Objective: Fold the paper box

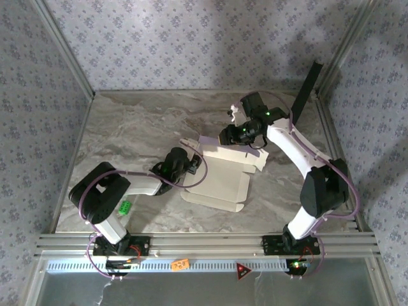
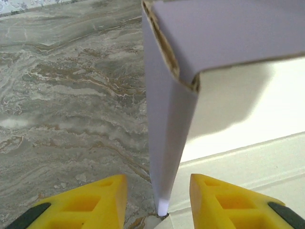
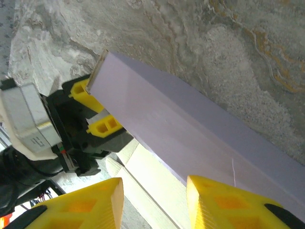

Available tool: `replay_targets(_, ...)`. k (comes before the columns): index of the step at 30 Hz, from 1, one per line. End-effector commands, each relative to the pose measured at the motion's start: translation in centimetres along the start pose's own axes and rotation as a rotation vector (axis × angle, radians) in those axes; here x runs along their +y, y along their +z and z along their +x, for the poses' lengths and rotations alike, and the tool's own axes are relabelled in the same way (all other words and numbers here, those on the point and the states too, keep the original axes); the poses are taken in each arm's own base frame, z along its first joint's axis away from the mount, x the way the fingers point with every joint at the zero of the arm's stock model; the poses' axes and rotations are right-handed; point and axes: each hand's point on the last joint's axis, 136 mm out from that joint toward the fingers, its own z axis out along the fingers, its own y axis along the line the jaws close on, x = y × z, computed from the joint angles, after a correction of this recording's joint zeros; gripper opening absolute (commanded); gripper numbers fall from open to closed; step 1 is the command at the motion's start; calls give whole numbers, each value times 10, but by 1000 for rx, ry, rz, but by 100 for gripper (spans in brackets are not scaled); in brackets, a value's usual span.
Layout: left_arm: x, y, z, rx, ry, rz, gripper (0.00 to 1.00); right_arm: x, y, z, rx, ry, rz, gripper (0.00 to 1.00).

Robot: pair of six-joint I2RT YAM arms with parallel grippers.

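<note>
- Paper box is laid on the table, its far wall raised.
- Left gripper is held parted astride the box's left corner, nothing pinched, likely guarding the fold.
- Right gripper is held open likewise at the box's far wall.

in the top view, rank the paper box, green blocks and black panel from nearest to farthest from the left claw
1. paper box: mid table, right at the left claw.
2. green blocks: near left, beside the left arm.
3. black panel: far right corner, leaning against the wall.
</note>
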Motion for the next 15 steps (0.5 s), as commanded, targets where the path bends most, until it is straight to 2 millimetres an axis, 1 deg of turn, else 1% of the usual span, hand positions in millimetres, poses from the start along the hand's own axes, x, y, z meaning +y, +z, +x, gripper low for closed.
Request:
replay_targets(1, -4, -6, -20, -75, -21, 42, 41, 0, -2, -2, 33, -10, 0, 41)
replay_targets(6, -1, -6, -7, -52, -35, 32, 41, -3, -4, -11, 30, -17, 1, 41)
replay_targets(8, 4, -9, -7, -75, -55, 16, 41, -4, -3, -15, 29, -24, 2, 41)
replay_targets(10, 6, -14, -14, -113, -68, 16, 42, -4, 2, -18, 38, -30, -2, 41)
replay_targets(12, 8, -17, -25, -147, -70, 19, 43, -5, 8, -18, 59, -29, -16, 41)
replay_targets(15, 9, -19, -41, -193, -64, 25, 42, -9, 17, -19, 84, -27, -30, 41)
